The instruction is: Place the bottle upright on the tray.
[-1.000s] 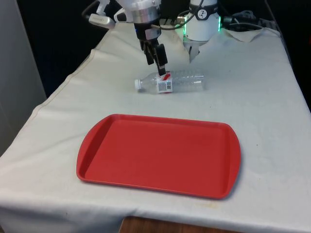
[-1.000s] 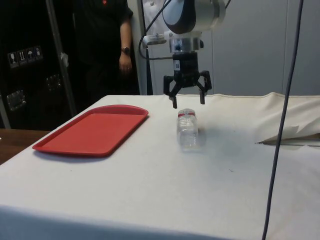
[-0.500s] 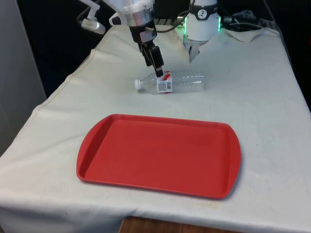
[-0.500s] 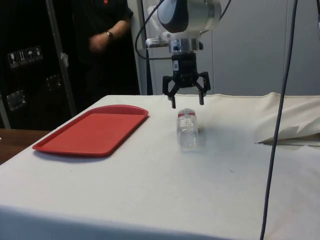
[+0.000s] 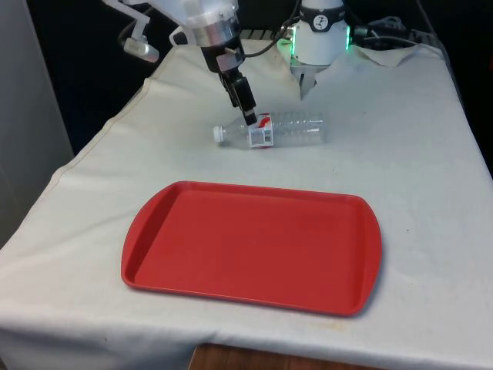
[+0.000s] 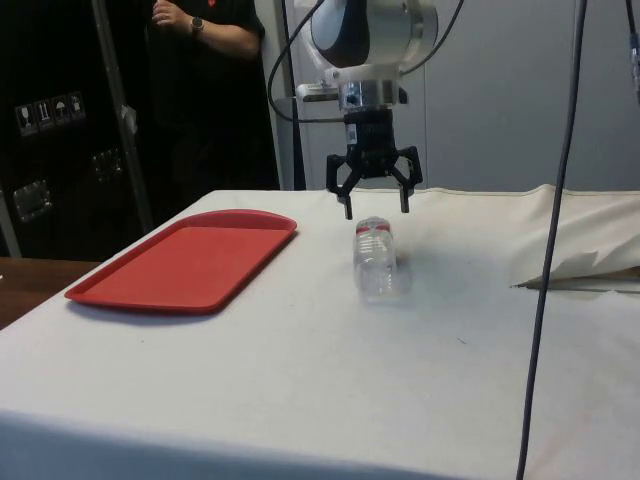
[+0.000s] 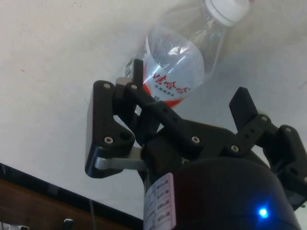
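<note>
Tray: a red tray (image 5: pixel 254 247) sits nearest on the white cloth (image 5: pixel 416 193), flat, nothing on it; from the side it lies well apart from the rest (image 6: pixel 190 262).
Bottle: a clear plastic bottle (image 5: pixel 279 130) lies on its side on the cloth beyond the tray, white cap (image 5: pixel 219 133) pointing to the front view's left, a white and red label (image 5: pixel 260 133) round the part next to the neck. It touches neither the tray nor the fingers. From the side it looks end-on (image 6: pixel 375 258).
Bottle up close: the wrist view has the bottle (image 7: pixel 180 62) between the spread fingers, cap (image 7: pixel 228 8) away from the gripper, red characters on the label.
Gripper: the black gripper (image 6: pixel 375 208) hangs just above the label end of the bottle, fingers pointing down, jaws spread wide with nothing between them; both fingertips (image 6: pixel 347 210) stand clear of the plastic.
Arm: the white arm (image 5: pixel 202 19) comes down from above at a slant in the front view, wrist tipped so the gripper (image 5: pixel 249 117) points down toward the bottle's label.
Person: someone in dark clothes stands behind the table's tray end, forearm (image 6: pixel 215 33) raised, watch on the wrist.
</note>
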Robot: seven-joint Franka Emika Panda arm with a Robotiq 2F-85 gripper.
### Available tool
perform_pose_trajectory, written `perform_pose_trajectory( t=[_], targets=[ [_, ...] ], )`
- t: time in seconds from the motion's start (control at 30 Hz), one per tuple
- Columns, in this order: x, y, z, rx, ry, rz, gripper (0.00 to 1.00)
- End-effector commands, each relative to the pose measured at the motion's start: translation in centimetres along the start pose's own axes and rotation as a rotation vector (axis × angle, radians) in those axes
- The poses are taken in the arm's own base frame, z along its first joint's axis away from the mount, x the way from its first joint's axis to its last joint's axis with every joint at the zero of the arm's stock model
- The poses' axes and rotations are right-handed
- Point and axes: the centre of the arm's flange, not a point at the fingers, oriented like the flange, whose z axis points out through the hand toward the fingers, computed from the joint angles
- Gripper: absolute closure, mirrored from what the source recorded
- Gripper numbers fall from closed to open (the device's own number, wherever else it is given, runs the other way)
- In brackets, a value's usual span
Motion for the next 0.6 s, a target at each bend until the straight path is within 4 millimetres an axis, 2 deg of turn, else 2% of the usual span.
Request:
perform_pose_trajectory(
  t=[0.0,0.57],
  targets=[
    [0.1,0.0,0.1,0.008,-0.014,0.006,0.00],
    [1.3,-0.1,0.9,0.008,-0.063,0.061,0.00]
  ],
)
